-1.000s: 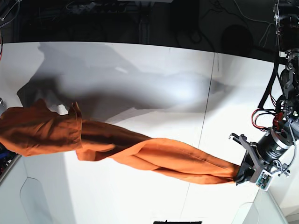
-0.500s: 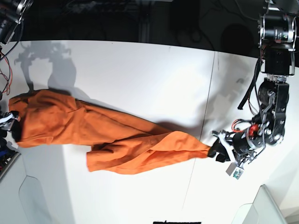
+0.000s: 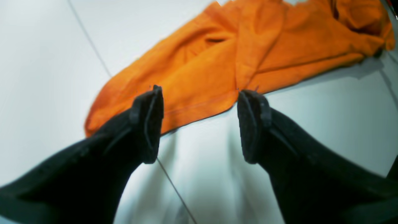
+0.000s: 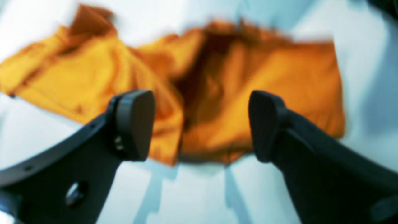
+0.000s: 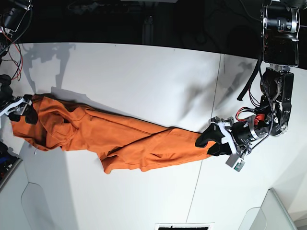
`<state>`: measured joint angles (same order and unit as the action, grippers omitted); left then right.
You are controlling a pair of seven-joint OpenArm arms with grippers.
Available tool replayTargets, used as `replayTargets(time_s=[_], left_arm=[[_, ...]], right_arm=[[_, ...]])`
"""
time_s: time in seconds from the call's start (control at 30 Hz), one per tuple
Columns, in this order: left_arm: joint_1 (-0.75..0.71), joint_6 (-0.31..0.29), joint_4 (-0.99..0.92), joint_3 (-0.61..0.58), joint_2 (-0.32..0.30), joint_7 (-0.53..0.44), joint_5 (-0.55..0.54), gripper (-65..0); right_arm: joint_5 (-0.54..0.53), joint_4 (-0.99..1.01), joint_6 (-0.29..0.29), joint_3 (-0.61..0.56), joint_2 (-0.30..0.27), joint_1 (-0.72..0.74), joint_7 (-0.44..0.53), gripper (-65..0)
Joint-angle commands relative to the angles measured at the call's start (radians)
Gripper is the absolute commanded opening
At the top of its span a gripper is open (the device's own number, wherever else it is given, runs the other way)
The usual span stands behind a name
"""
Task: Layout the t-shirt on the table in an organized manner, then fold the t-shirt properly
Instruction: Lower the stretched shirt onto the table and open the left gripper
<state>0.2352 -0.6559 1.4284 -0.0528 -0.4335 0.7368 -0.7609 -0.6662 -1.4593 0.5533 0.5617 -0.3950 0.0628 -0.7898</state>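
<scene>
Fingers (image 3: 149, 124) on your left gripper (image 5: 212, 140) stand wide apart with nothing between them, their tips just at the hem end of the shirt (image 5: 120, 136). Your right gripper (image 5: 20, 109) is spread open too, empty, right at the opposite end of the cloth; its wrist view is blurred, but the pads (image 4: 133, 123) clearly sit apart over bunched fabric. Between your two grippers the shirt lies on the bench (image 5: 144, 72) as a long, rumpled, twisted band, not spread flat. A thin dark seam (image 5: 216, 96) crosses the bench near your left gripper.
</scene>
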Motion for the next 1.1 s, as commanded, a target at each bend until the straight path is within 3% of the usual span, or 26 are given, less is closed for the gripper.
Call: replayTargets(time_s=[0.0,0.33,0.53,0.7,0.9,0.97,1.07], left_arm=[[0.027,-0.007,0.018,0.008,-0.012,-0.025,-0.005,-25.7],[0.013,-0.006,0.016,0.001,0.021,-0.090,0.116,-25.7],[0.014,-0.006,0.016,-0.083,0.023,-0.140,0.166,-25.7],[0.014,0.092,0.014,-0.172,0.024,-0.186,0.240,-25.7],[0.014,0.103,-0.010,-0.190,0.026,-0.239,0.288,-25.7],[0.015,0.103,-0.023,-0.190,0.040,-0.245,0.309,-25.7],[0.014,0.103,-0.054,-0.190,0.080,-0.274,0.397,-26.0]], right_arm=[[-0.010,-0.023,0.005,0.001,-0.007,0.008,0.031,-20.1],[0.012,-0.023,0.005,-0.012,0.050,-0.041,0.112,-20.1],[0.024,-0.023,0.004,-0.081,0.093,-0.017,0.125,-20.1],[0.122,-0.023,-0.047,-0.095,0.131,0.014,0.148,-20.1],[0.155,-0.019,-0.077,-0.100,0.158,0.011,0.162,-21.6],[0.156,-0.018,-0.074,-0.105,0.166,0.008,0.152,-32.5],[0.146,-0.018,-0.048,-0.111,0.166,0.012,0.154,-65.0]])
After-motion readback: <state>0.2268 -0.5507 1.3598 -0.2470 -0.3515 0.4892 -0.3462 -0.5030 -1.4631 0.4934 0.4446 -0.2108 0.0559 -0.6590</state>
